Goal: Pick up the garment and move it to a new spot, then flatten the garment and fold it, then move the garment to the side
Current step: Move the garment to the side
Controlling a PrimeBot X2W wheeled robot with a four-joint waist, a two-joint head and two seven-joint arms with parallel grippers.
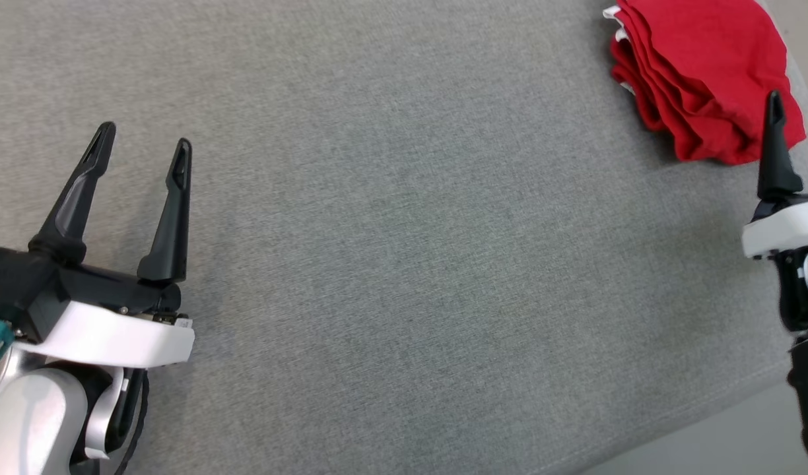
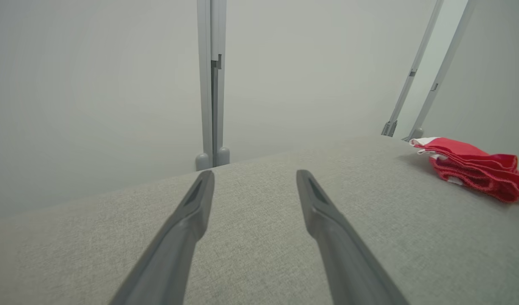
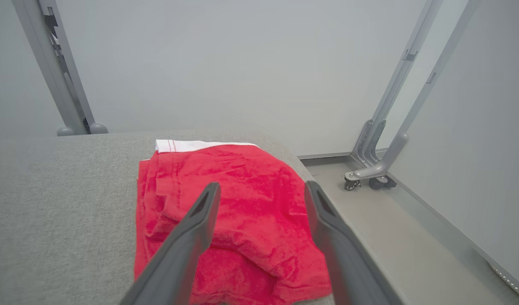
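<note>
Red folded garment (image 1: 701, 66) sits just ahead of my right claw (image 3: 261, 186), gaping, empty; left claw (image 1: 144, 136) open too, well apart.

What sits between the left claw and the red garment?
The stretch is bare: plain grey cloth surface runs from the left claw to the folded red garment, seen in the head view.

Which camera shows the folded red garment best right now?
The right wrist view: the garment lies close and nearly whole, white hem at its far edge. The head view has it in the upper right corner, cut by the frame. The left wrist view shows it small and side-on.
</note>
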